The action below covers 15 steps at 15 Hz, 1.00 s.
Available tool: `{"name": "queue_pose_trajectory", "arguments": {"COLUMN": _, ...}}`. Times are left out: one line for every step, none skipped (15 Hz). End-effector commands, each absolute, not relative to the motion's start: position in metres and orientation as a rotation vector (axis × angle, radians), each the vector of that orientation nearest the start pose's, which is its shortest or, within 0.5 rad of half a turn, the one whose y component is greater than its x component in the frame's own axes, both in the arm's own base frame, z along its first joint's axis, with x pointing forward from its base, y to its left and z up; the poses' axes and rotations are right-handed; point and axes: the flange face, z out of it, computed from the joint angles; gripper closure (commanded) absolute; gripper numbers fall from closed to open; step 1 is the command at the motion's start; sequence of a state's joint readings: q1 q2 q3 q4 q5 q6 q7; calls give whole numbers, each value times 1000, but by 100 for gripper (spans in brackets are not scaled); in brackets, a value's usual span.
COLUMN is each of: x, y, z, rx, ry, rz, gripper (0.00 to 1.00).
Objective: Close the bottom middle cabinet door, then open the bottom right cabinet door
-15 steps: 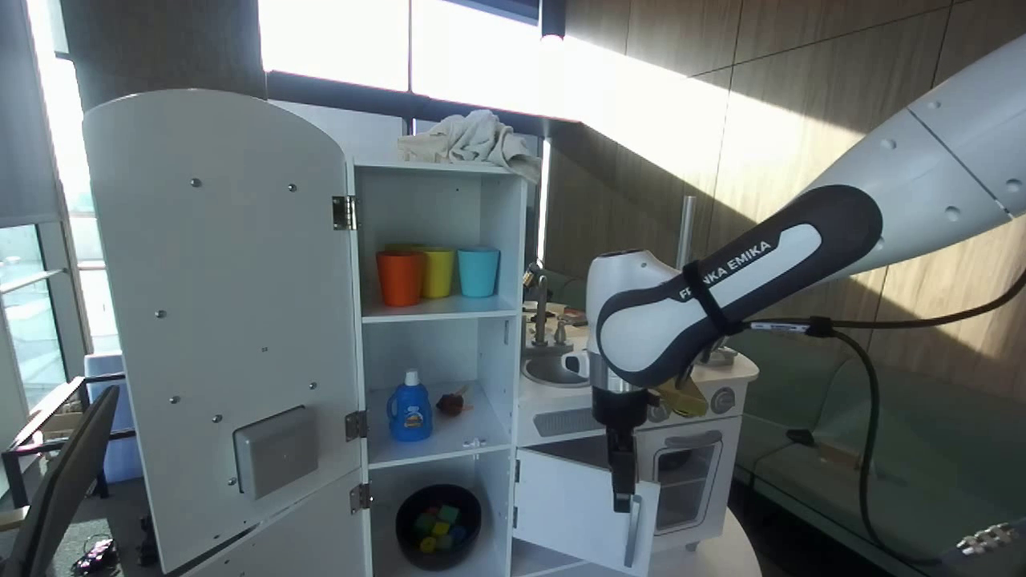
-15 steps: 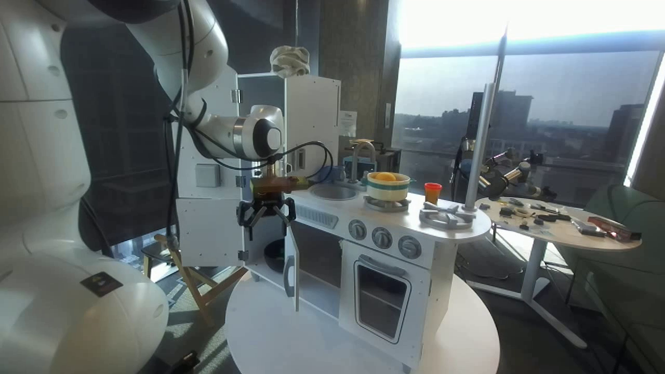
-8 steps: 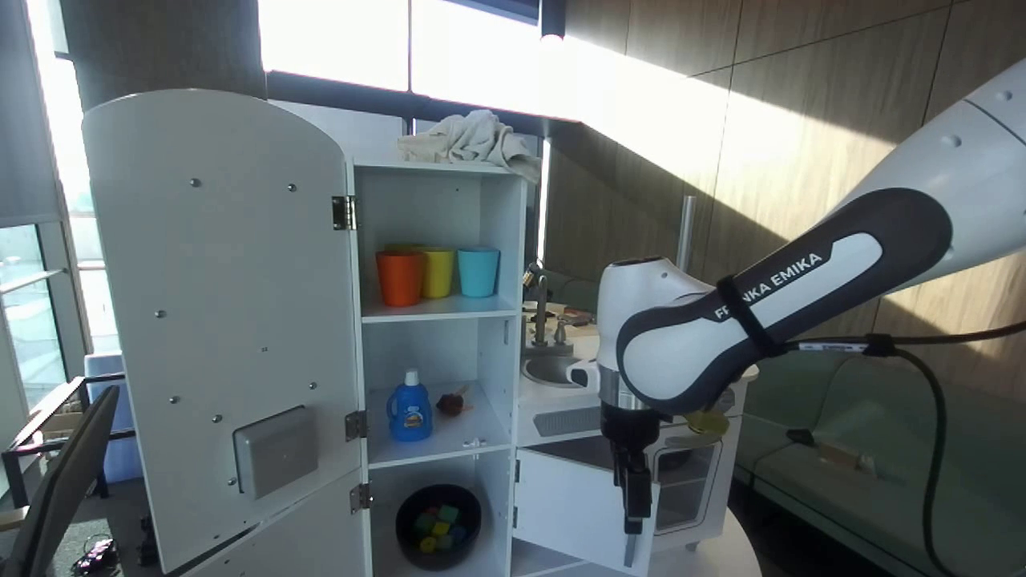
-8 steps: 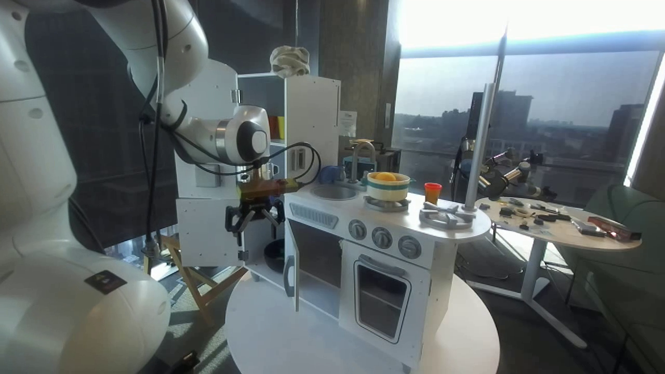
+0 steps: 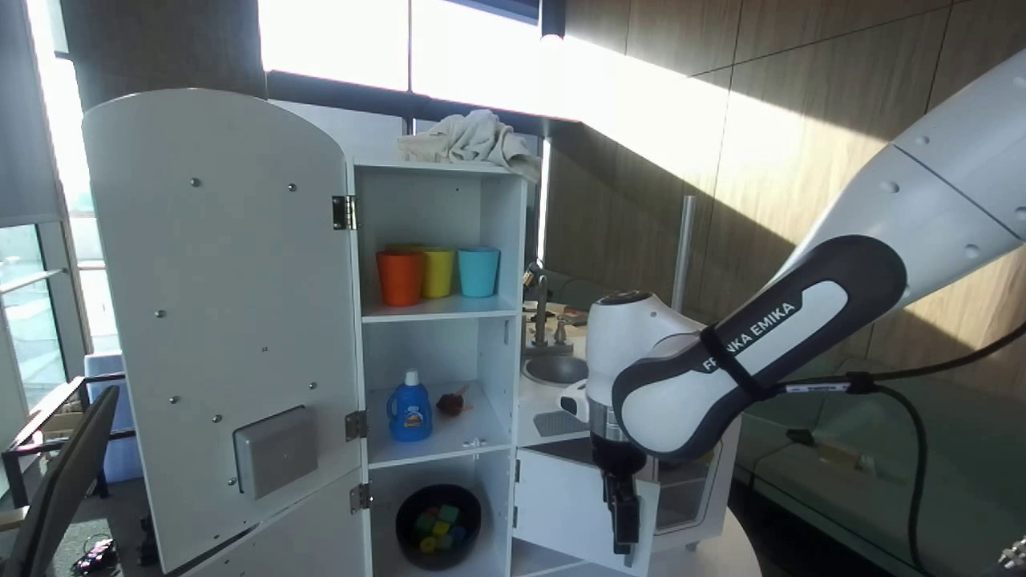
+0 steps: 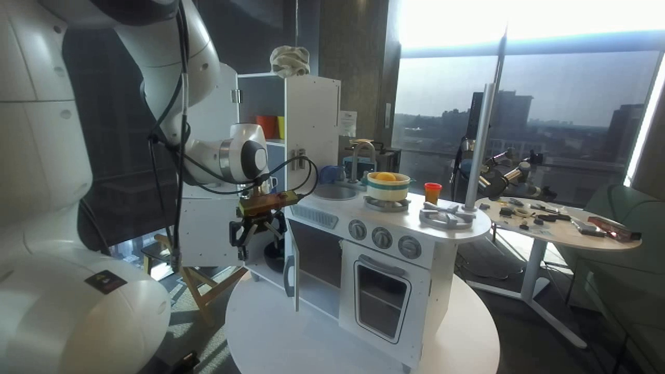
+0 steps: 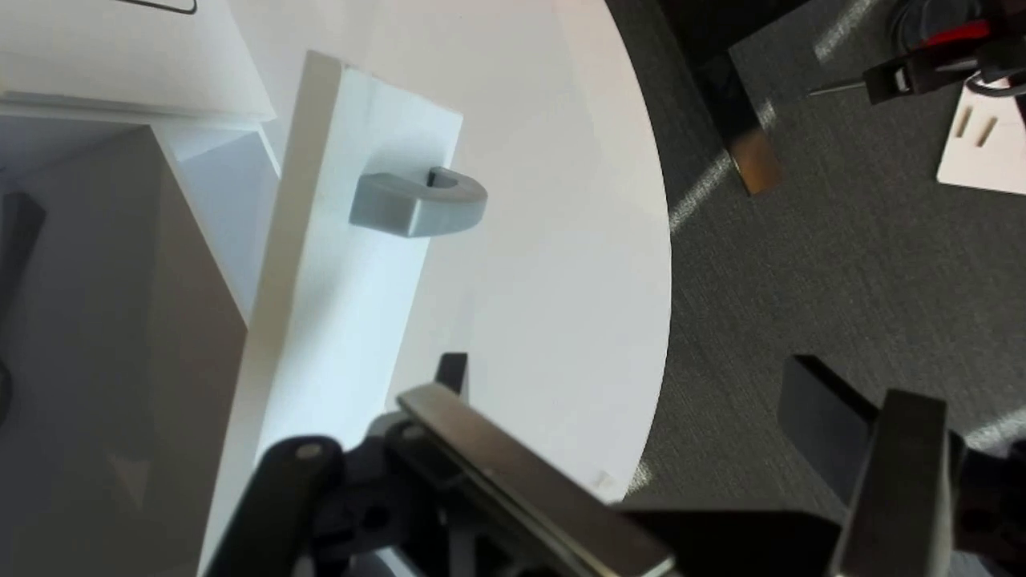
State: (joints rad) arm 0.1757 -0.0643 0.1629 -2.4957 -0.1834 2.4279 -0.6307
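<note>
In the wrist view, a strip of round white table [image 7: 553,280] separates the plain white rectangular panel door [image 7: 345,296] from the curved rim; dark grey floor [image 7: 745,304] lies to the right. In both exterior views the black two-fingered gripper [image 6: 262,250] sits lower than half a second earlier, fingers parted widely. The door, left of the closed white oven-style door with rectangular window [image 6: 382,291], stands swung outward, grey curved handle [image 7: 385,205] near its free edge.

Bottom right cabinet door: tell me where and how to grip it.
Probably best by its grey handle, mid-length: bring the pincer in from the front, closing from above and below, since the handle runs crosswise above the window and seems to stand out.
</note>
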Motion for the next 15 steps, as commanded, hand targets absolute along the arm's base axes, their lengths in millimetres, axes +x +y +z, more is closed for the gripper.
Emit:
{"name": "queue_pose_trajectory", "arguments": {"x": 448, "y": 151, "z": 290, "rx": -2797, "ry": -1712, "rz": -15, "gripper": 0}}
{"name": "queue_pose_trajectory", "arguments": {"x": 452, "y": 147, "z": 285, "rx": -2827, "ry": -1666, "rz": -38, "gripper": 0}}
{"name": "queue_pose_trajectory", "arguments": {"x": 455, "y": 144, "z": 281, "rx": -2855, "ry": -1615, "rz": -57, "gripper": 0}}
{"name": "queue_pose_trajectory", "arguments": {"x": 459, "y": 139, "z": 277, "rx": -2886, "ry": -1568, "rz": -76, "gripper": 0}}
{"name": "queue_pose_trajectory", "arguments": {"x": 462, "y": 135, "z": 274, "rx": -2903, "ry": -1538, "rz": -89, "gripper": 0}}
{"name": "queue_pose_trajectory", "arguments": {"x": 465, "y": 131, "z": 271, "rx": -2922, "ry": -1505, "rz": -98, "gripper": 0}}
{"name": "queue_pose_trajectory", "arguments": {"x": 467, "y": 126, "z": 267, "rx": -2937, "ry": -1474, "rz": -105, "gripper": 0}}
{"name": "queue_pose_trajectory", "arguments": {"x": 469, "y": 123, "z": 263, "rx": -2951, "ry": -1450, "rz": -103, "gripper": 0}}
{"name": "queue_pose_trajectory", "arguments": {"x": 471, "y": 119, "z": 260, "rx": -2965, "ry": -1425, "rz": -103, "gripper": 0}}
{"name": "queue_pose_trajectory", "arguments": {"x": 474, "y": 116, "z": 258, "rx": -2981, "ry": -1397, "rz": -112, "gripper": 0}}
{"name": "queue_pose_trajectory", "arguments": {"x": 476, "y": 113, "z": 255, "rx": -2989, "ry": -1370, "rz": -116, "gripper": 0}}
{"name": "queue_pose_trajectory", "arguments": {"x": 478, "y": 111, "z": 254, "rx": -2998, "ry": -1349, "rz": -129, "gripper": 0}}
{"name": "queue_pose_trajectory", "arguments": {"x": 480, "y": 110, "z": 255, "rx": -3006, "ry": -1335, "rz": -141, "gripper": 0}}
{"name": "queue_pose_trajectory", "arguments": {"x": 482, "y": 109, "z": 256, "rx": -3013, "ry": -1313, "rz": -164, "gripper": 0}}
{"name": "queue_pose_trajectory", "arguments": {"x": 485, "y": 109, "z": 257, "rx": -3015, "ry": -1299, "rz": -184, "gripper": 0}}
